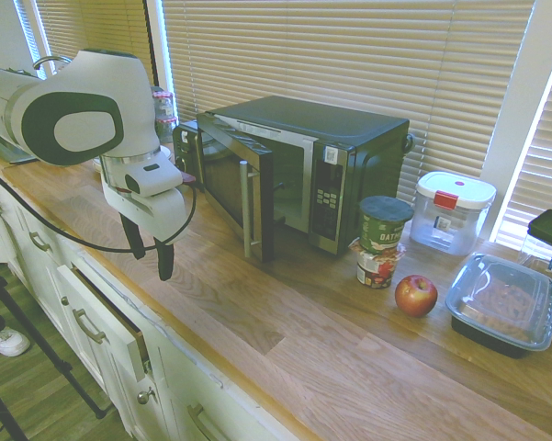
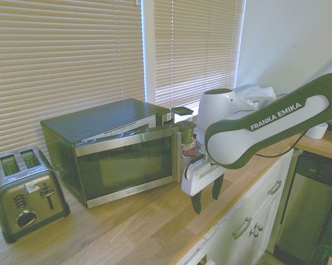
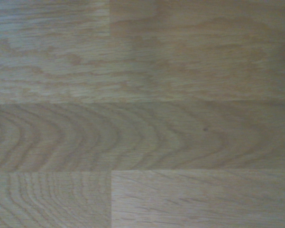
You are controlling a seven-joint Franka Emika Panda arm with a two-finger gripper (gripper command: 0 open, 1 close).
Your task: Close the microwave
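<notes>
The microwave (image 1: pixel 358 197) sits on the wooden tabletop (image 1: pixel 285 340), its door (image 1: pixel 222 184) ajar toward seven o'clock in the first exterior view. The end effector (image 1: pixel 152 260), fingers apart and empty, hangs at the door's nine o'clock, beyond its outer face, presumably placed to push it shut.

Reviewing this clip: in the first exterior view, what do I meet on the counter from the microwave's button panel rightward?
Button panel → green-labelled cup stacked on another cup → red apple → clear-lidded food container with dark base
</notes>
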